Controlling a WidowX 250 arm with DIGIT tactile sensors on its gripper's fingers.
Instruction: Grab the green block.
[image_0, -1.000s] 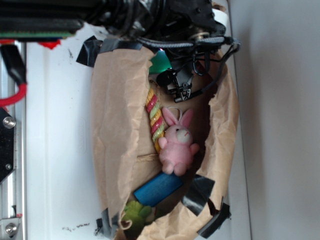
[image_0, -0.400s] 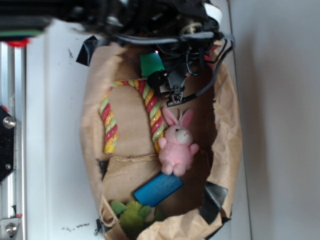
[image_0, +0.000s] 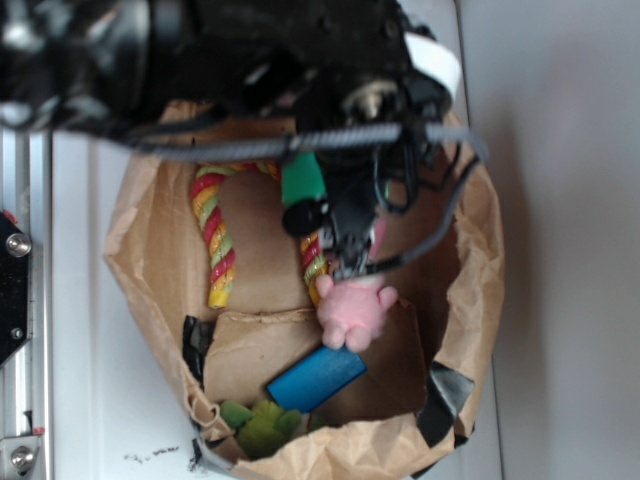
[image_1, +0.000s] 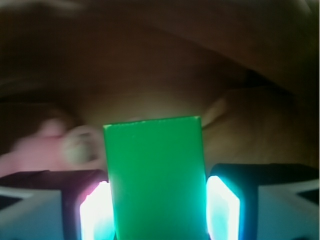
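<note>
Inside the crumpled brown paper bag (image_0: 150, 290), the end effector (image_1: 157, 210) clamps the smooth, flat-faced green block (image_1: 156, 175) between its pads, just above the fuzzy pink bunny (image_0: 352, 310), beside a twisted rope (image_0: 215, 240); a blue block (image_0: 316, 378) lies below.

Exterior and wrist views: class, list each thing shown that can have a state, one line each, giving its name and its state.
Tool: shut on the green block, a finger on either side.
Green block: held in the tool, above the bag's inside.
Paper bag: open, rim crumpled.
Pink bunny: lying in the bag, head hidden under the arm.
Blue block: lying flat in the bag, untouched.
Striped rope: bent in an arch on the bag floor.
</note>
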